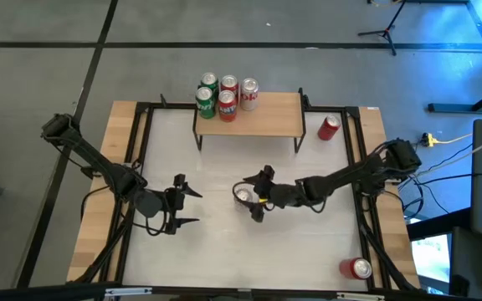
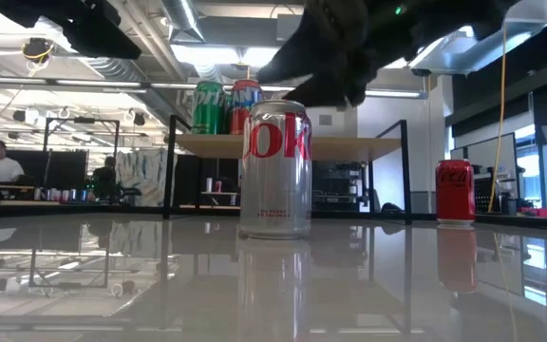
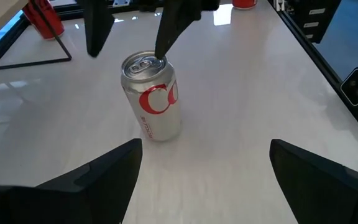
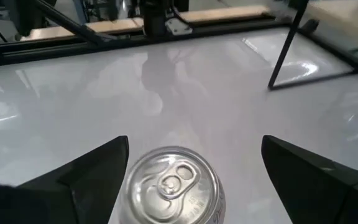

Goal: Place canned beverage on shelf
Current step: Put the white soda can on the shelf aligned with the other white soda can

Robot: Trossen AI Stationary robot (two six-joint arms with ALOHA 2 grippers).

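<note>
A: Centre frame in the overhead, your silver can [image 1: 243, 196] stands upright on the white worktop [image 1: 224, 259], below the shelf [image 1: 262, 113] and well apart from it.

B: And your right gripper [image 1: 253, 194]?

A: It hangs directly over that can, jaws spread wide to either side of the lid, not grasping it. Its wrist camera looks down at a slant on the pull tab.

B: The left gripper [image 1: 189, 206]?

A: Left of centre, its jaws also released and empty, facing the can from near by.

B: What is on the shelf?

A: Five cans [image 1: 225, 94] cluster at its left end, green, red and silver, at upper centre. The rest of the board is bare wood.

B: Farther out?

A: You have a red can [image 1: 330, 127] standing just right of the shelf, and another red can [image 1: 357, 268] upright at lower right by the frame rail.
</note>
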